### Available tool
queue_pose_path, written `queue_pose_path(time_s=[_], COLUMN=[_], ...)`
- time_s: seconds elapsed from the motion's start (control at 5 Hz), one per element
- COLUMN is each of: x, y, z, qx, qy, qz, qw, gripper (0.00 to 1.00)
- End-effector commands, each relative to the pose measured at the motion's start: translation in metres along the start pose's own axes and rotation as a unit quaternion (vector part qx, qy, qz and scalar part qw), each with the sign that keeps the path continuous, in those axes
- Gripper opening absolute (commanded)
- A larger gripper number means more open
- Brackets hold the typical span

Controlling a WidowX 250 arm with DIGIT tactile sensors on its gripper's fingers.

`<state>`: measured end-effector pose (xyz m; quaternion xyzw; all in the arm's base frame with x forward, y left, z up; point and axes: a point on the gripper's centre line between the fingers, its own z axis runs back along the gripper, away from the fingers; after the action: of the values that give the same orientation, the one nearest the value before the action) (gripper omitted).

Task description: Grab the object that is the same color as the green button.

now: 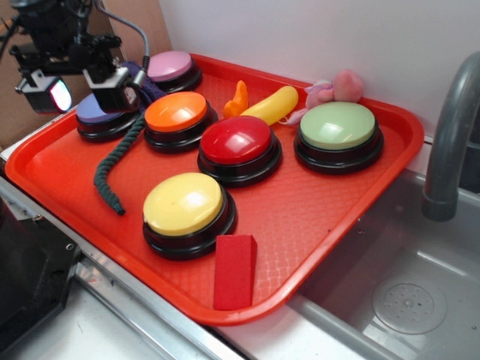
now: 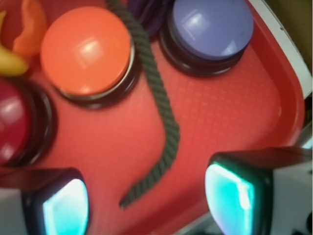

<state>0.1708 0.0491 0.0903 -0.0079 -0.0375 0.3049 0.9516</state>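
The hand (image 1: 81, 88) hovers with its fingers (image 2: 66, 208) spread apart and holding nothing. Below it, the dark green rope (image 2: 164, 110) lies on the red tray (image 1: 315, 217), curving between the orange button (image 1: 176, 114) and the blue-lilac button (image 2: 210, 22). Its upper end seems, in the blur, to meet a purple cloth (image 2: 146, 10). The green button (image 1: 338, 127) sits well apart.

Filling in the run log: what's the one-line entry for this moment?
phase: approach | gripper: open, above tray | target: green rope, ungrasped, between orange button and blue button
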Motion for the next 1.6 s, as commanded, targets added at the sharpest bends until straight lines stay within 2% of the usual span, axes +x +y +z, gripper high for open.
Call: queue_pose_path(time_s=[0.0,0.2,0.4,0.6,0.8,1.4], x=[0.008,0.001,-0.004,-0.006,-0.006,-0.005], y=[0.018,0.02,0.021,0.022,0.024,0.023], z=[-0.048,-0.067,-0.079,-0.081,-0.081,-0.073], qx=[-0.002,0.002,-0.017,-0.012,-0.015,-0.021], qy=[-0.025,-0.024,-0.031,-0.033,-0.037,-0.036], qz=[0.035,0.017,0.013,0.014,0.024,0.038], qw=[0.999,1.0,0.999,0.999,0.999,0.998], gripper=[1.0,1.0,1.0,0.96,0.0,0.0])
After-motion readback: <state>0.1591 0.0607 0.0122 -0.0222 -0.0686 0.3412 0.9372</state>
